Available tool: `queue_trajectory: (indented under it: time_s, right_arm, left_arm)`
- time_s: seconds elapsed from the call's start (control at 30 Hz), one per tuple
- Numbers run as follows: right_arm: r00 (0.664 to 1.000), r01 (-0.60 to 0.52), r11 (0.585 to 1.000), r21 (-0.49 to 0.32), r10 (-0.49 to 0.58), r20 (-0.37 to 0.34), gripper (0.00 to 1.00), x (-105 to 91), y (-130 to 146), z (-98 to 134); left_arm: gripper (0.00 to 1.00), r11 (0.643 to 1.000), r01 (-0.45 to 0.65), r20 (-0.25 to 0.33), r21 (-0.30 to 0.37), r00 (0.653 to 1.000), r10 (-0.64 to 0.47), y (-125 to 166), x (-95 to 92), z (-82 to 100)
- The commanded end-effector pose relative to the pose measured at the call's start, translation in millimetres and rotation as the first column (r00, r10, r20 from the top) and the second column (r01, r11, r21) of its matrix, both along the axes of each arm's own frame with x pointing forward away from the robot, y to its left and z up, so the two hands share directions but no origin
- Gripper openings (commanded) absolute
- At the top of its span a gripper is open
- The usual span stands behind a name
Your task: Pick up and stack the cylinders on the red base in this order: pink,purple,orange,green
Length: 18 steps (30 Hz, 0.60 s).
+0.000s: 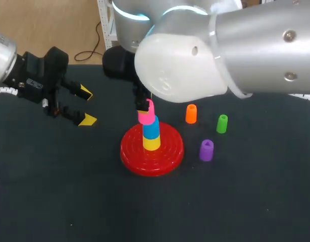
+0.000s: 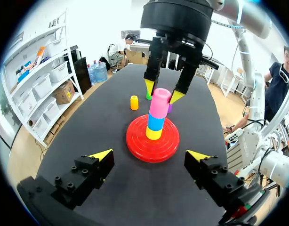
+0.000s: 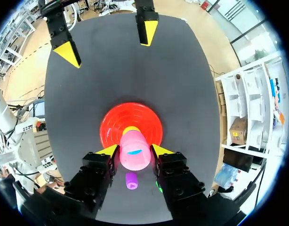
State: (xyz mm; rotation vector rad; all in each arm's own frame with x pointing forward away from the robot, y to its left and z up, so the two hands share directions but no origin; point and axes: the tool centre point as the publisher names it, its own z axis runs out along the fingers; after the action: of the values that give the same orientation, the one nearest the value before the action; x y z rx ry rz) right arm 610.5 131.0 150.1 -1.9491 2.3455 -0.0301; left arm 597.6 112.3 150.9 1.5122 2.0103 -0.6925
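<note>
A red base (image 1: 167, 155) holds a yellow cylinder (image 1: 151, 143) with a blue one (image 1: 151, 129) on it. On top sits the pink cylinder (image 1: 146, 117), slightly tilted. My right gripper (image 3: 135, 150) is shut on the pink cylinder (image 3: 134, 161), one yellow tip on each side, as the left wrist view also shows for the gripper (image 2: 162, 92). The orange (image 1: 191, 114), green (image 1: 222, 123) and purple (image 1: 206, 150) cylinders stand on the table right of the base. My left gripper (image 1: 87, 106) hangs open and holds nothing, left of the base.
The dark tabletop (image 1: 69, 191) stretches wide in front and to the left of the base. My right arm's big white elbow (image 1: 180, 65) looms over the table's back middle and hides the area behind the stack.
</note>
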Motion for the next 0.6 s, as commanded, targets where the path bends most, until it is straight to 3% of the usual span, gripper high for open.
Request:
queue_trajectory:
  time_s: [0.03,0.6]
  right_arm:
    - [1.0,0.01,1.0,0.011,-0.01,-0.002,0.0,-1.4,-4.6,-2.3]
    - [1.0,0.023,1.0,0.006,-0.023,-0.004,0.0,2.6,-8.7,-8.2]
  left_arm:
    - [1.0,1.0,0.0,0.002,-0.002,1.0,0.0,0.2,-0.5,-0.7]
    - [1.0,1.0,0.0,0.002,-0.002,1.0,0.0,0.2,-0.5,-0.7]
